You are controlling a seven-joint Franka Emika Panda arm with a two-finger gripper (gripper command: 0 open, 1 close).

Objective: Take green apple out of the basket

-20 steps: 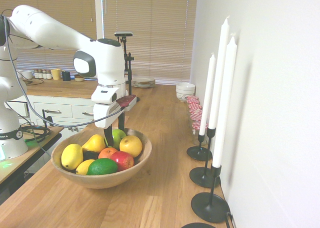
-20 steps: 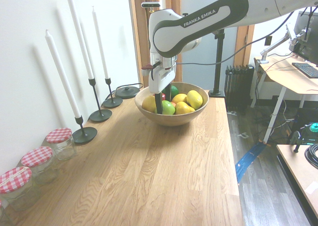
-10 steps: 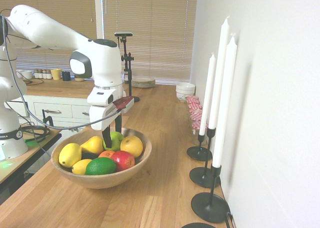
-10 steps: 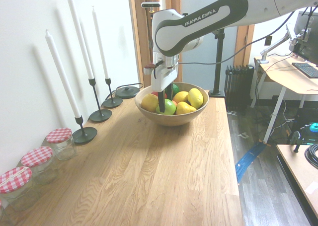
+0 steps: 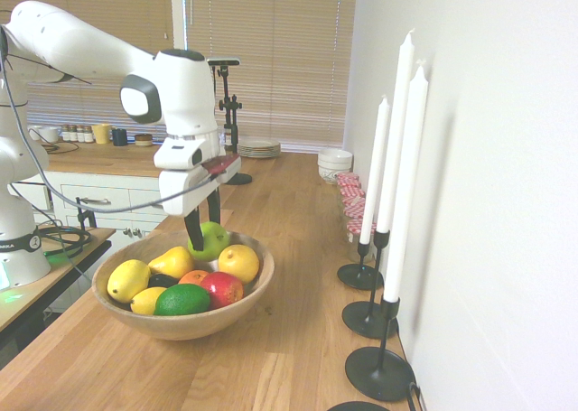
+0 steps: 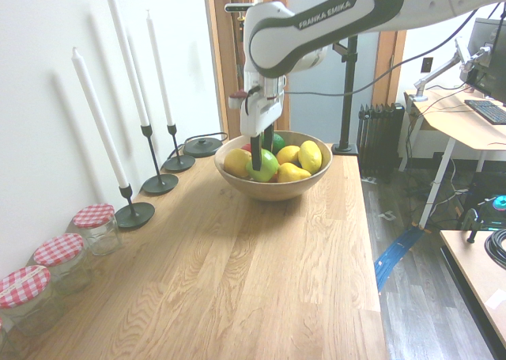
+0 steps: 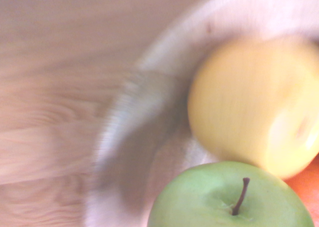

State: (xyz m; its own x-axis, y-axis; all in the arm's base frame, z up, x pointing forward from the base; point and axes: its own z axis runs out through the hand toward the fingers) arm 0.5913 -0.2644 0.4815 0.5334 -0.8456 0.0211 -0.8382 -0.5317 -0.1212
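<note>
The green apple (image 5: 214, 239) (image 6: 263, 165) is just starting to rise from among the other fruit, with my gripper (image 5: 204, 234) (image 6: 260, 159) shut on it from above. Around it stands the basket (image 5: 193, 326) (image 6: 273, 191), a wide wooden bowl on the oak counter. It holds yellow lemons, an orange, a red apple and a dark green lime. In the wrist view the green apple (image 7: 229, 203) fills the near edge, stem showing, above a blurred yellow fruit (image 7: 249, 107) and the basket's rim (image 7: 144, 102).
Three tall white candles (image 5: 397, 149) (image 6: 130, 59) in black holders line the wall beside the basket. Jars with red checked lids (image 5: 349, 194) (image 6: 95, 217) stand along the same wall. A stack of plates (image 5: 258, 147) sits at the counter's far end.
My gripper has risen with the green apple in it, starting to lift the apple from among the fruit. The basket and the other fruit have stayed put.
</note>
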